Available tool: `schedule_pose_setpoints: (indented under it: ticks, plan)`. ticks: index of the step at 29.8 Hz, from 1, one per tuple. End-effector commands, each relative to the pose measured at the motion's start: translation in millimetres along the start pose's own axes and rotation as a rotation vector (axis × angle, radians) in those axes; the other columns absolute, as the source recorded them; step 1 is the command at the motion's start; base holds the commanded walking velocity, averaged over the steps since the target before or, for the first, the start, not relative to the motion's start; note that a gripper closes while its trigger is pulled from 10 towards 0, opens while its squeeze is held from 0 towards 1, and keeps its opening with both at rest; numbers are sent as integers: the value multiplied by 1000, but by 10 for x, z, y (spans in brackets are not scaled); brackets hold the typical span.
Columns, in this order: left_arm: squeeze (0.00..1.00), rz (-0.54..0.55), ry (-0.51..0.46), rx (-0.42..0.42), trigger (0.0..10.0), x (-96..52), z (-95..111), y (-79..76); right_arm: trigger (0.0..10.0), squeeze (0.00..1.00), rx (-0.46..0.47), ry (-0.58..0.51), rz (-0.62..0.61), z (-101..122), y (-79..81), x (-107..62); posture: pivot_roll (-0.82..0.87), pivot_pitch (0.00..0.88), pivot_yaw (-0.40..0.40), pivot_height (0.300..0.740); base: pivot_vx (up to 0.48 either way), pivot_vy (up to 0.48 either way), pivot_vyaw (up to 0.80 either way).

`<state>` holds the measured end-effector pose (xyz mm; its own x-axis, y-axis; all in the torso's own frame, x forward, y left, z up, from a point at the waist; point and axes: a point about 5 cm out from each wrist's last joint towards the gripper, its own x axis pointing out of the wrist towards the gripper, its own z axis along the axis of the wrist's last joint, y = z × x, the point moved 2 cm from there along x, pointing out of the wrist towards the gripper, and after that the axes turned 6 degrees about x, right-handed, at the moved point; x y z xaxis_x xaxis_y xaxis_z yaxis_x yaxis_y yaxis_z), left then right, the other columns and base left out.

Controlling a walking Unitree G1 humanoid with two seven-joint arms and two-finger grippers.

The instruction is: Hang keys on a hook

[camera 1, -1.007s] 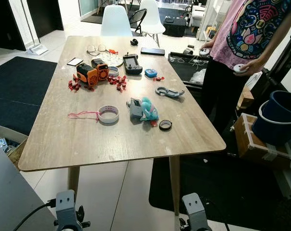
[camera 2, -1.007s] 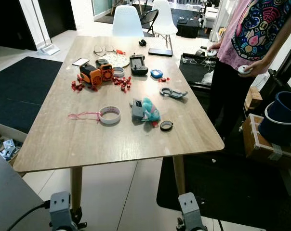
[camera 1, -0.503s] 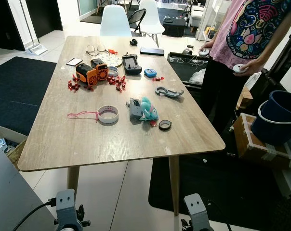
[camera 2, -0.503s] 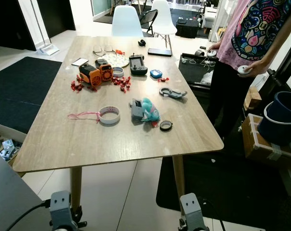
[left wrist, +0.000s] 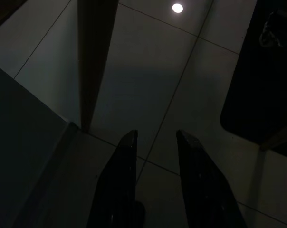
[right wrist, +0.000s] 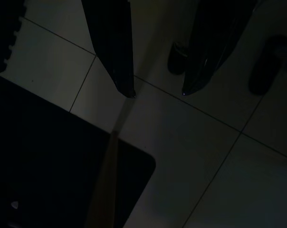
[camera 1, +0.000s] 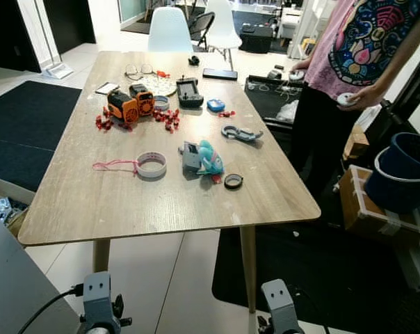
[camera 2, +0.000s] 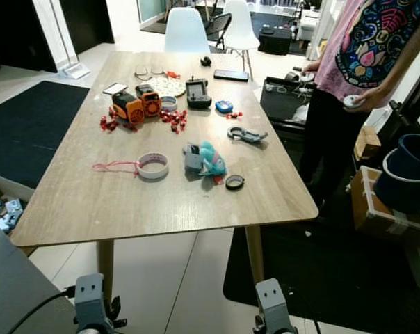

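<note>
— Grey plastic body with a teal plush charm attached: is that the item to be hung?

— Judged so. The keys (camera 1: 199,157) lie flat near the middle of the wooden table (camera 1: 126,209), between a roll of tape (camera 1: 151,165) on the robot's left and a small black ring (camera 1: 233,181) on its right. A grey carabiner (camera 1: 241,133) lies farther back, apart from them.

— Expected handling?

— Probably light. The grey body looks rigid and smooth, so it may slide on the tabletop when pushed from one side. The plush is soft and will compress; it gives an unreliable hold. Any ring or loop is too small to make out.

— Recommended grasp point?

— Pinch the rigid grey body across its narrow sides, from above. This leaves the charm end hanging free to go over a hook. Avoid gripping the plush alone.

— Gripper status?

— The left gripper (left wrist: 155,134) and the right gripper (right wrist: 157,92) both hang low over the tiled floor, short of the table edge. Each has its fingers spread, and neither holds anything.

— Hazards?

— A person (camera 1: 349,56) stands beside the table's right edge. Keep the reach inboard.
</note>
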<state>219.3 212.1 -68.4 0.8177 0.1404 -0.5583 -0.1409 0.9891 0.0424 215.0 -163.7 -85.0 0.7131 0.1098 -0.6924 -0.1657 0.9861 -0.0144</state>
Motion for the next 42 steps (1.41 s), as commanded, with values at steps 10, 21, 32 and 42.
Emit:
schedule_pose_setpoints:
  ticks: [10,21,32,42]
  plan:
    - [0,-1,20,-29,10000,3,-20,-17,10000,0,13,25,-19,-72,-101,-35,73,37,-52,740,0,0,0]
    - [0,-2,14,-31,10000,3,-13,-15,10000,0,13,24,-14,-68,-36,-22,73,40,-51,740,0,0,0]
    - [0,-3,15,-26,10000,0,-18,-13,10000,0,15,14,-13,-66,-24,-25,72,42,-49,740,0,0,0]
    - [0,-6,26,-21,10000,-1,-33,-20,10000,0,17,24,-19,-99,-59,-40,71,43,-49,740,0,0,0]
